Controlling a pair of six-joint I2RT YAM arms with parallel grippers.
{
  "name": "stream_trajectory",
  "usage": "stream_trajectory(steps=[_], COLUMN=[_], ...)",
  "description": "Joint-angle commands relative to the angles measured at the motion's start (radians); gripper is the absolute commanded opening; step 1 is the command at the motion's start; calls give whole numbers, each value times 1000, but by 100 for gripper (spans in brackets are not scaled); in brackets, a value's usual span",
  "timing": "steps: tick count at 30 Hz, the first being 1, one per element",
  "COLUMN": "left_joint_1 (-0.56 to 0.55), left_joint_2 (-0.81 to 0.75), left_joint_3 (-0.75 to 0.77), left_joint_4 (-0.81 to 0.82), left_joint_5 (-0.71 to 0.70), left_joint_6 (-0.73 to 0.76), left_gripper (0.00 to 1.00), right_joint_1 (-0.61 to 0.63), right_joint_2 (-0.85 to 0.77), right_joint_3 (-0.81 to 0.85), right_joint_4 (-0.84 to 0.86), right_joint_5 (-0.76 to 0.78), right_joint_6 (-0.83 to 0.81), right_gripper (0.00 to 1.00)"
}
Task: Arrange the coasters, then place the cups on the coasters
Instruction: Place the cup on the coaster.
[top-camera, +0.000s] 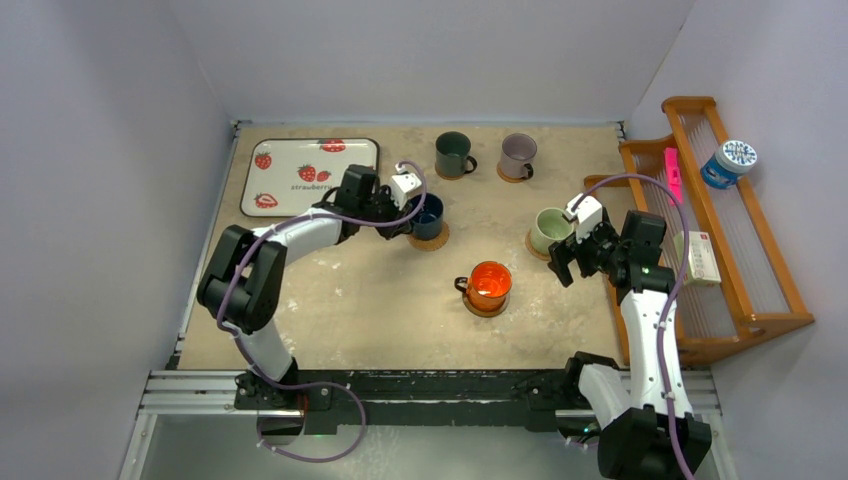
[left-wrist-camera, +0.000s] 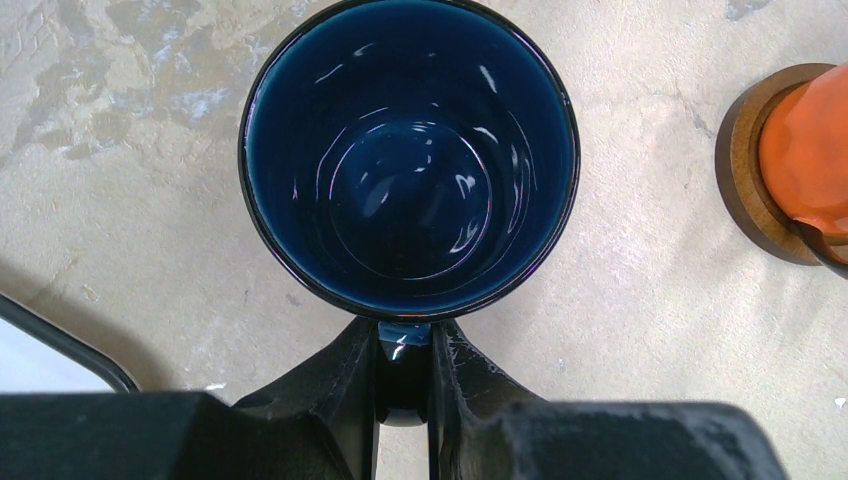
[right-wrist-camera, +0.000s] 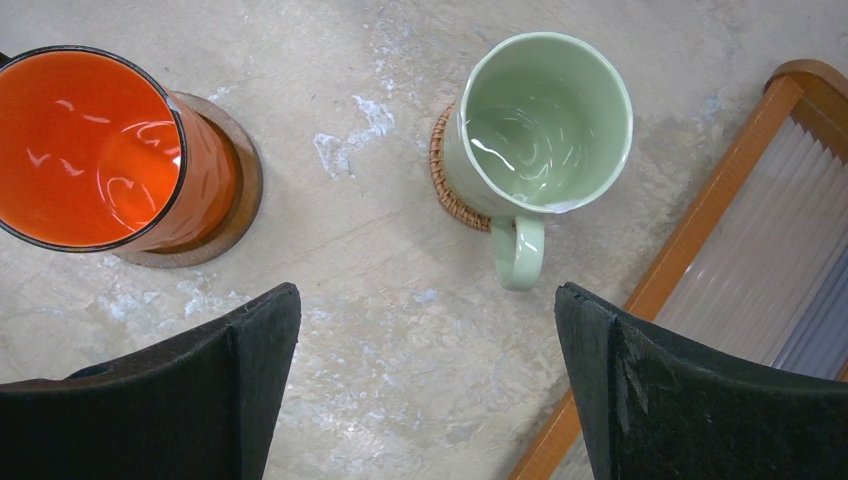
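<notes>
Left end effector (left-wrist-camera: 405, 350) clamps the navy cup (left-wrist-camera: 410, 150) by its handle.
Right end effector (right-wrist-camera: 428, 380) gapes wide, green cup (right-wrist-camera: 545, 120) at its 1 o'clock.

Soft, even light from above is filling the top view, leaving only faint, blurred shadows on the table (top-camera: 380, 290). In the wrist views, white glints are streaking the glazed insides of the navy cup (left-wrist-camera: 410, 170) and the orange cup (right-wrist-camera: 80, 150), while the right gripper's fingers (right-wrist-camera: 220, 400) are showing as dark, nearly featureless shapes against the sharp tabletop.
</notes>
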Motion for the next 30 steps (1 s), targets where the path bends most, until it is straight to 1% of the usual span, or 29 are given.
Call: stream_trajectory(steps=[1, 12, 30], left_joint_1=[-14, -27, -33], left_joint_2=[-36, -23, 8], left_joint_3=[27, 22, 25], left_joint_4=[109, 126, 120], left_joint_5=[6, -17, 13], left_joint_6=[-2, -2, -7], left_gripper=[0, 0, 0], right_joint_1=[-2, -2, -3], right_joint_2=[-8, -9, -13], right_joint_3=[-11, -12, -15], right_joint_4=[1, 3, 3], right_joint_5=[-17, -16, -16], right_joint_6=[-14, -14, -16], right_gripper=[99, 99, 99])
